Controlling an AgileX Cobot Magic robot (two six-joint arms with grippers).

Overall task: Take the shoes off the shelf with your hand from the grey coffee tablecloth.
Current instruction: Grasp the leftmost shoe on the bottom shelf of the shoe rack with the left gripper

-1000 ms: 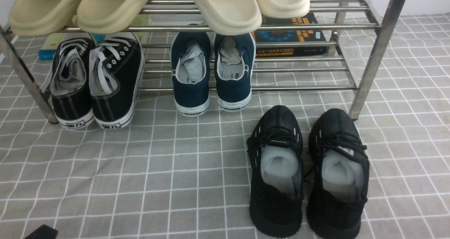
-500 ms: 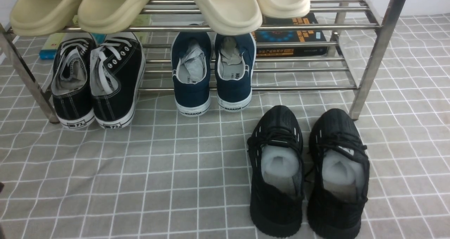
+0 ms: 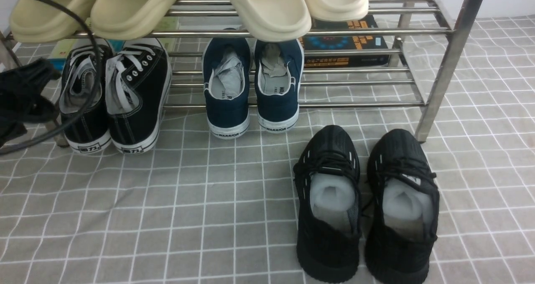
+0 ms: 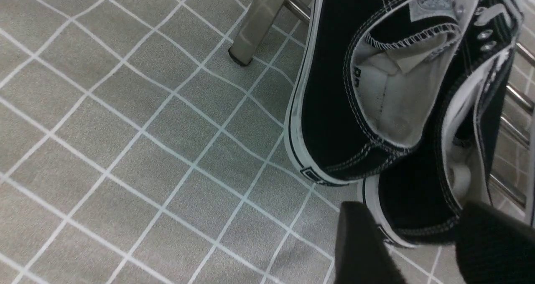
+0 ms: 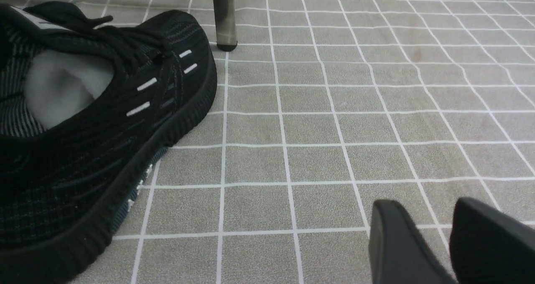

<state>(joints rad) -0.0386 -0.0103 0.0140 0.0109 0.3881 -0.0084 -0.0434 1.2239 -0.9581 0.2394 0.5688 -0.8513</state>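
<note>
In the front view, the shoes (image 3: 115, 96) are seen at the left end of the shelf's (image 3: 439, 83) lower tier. They are set side by side with their long axes running front to back. The toes are pointed away under the upper tier, and the heels are turned toward the robot and jut past the front rod. Black canvas, white stitching, white laces, metal eyelets and white rubber soles can be made out. The shelf is built of shiny steel rods and stands on a grey cloth (image 3: 188, 200) crossed by thin white grid lines. The left claw (image 3: 25, 87) is shown as a blurred dark mass just left of the shoes, with a thin black cable (image 3: 94, 46) looped in front of the left shoe. Its spread cannot be told here.

In the left wrist view, the shoes (image 4: 334, 108) are seen from behind the heels, the pale lining and stitched collars exposed. The left claw (image 4: 418, 221) is about half open with nothing pinched, and one heel shows between its fingers (image 4: 363, 250). Contact cannot be told.

In the right wrist view, the right claw (image 5: 439, 221) is held over the cloth, its fingers parted by a narrow gap and gripping nothing. It is near a black knit sneaker (image 5: 83, 129) with a thick ribbed sole.
</note>
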